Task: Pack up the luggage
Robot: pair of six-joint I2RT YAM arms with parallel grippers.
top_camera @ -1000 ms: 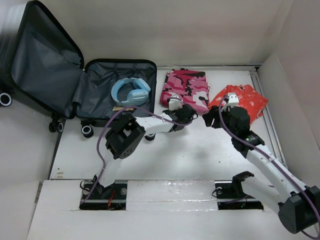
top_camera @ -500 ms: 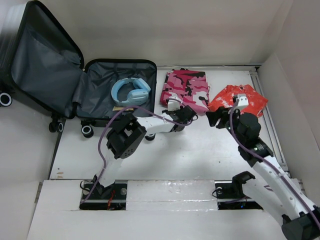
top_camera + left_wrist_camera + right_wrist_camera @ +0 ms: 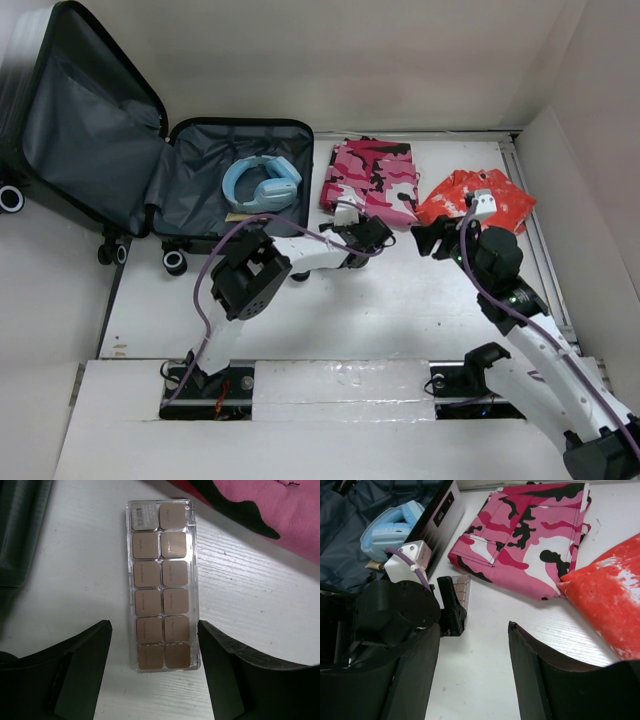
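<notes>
The luggage (image 3: 200,170) lies open at the back left, with its lid (image 3: 90,120) raised and light blue headphones (image 3: 262,182) in its dark grey lining. My left gripper (image 3: 362,238) is open just right of the luggage. In the left wrist view (image 3: 155,645) its fingers flank the near end of a clear makeup palette (image 3: 162,582) of brown squares lying flat on the table, without touching it. My right gripper (image 3: 432,238) is open and empty over bare table, and the right wrist view (image 3: 472,640) shows the same. The palette (image 3: 462,587) also shows there.
A folded pink camouflage cloth (image 3: 372,178) lies right of the luggage, just beyond the palette. A red and white packet (image 3: 478,198) lies at the back right, beside my right gripper. A white wall (image 3: 580,200) borders the table's right side.
My right arm has risen slightly beside the red packet. My left gripper has shifted slightly toward the near edge. The palette, cloth and packet have not moved.
</notes>
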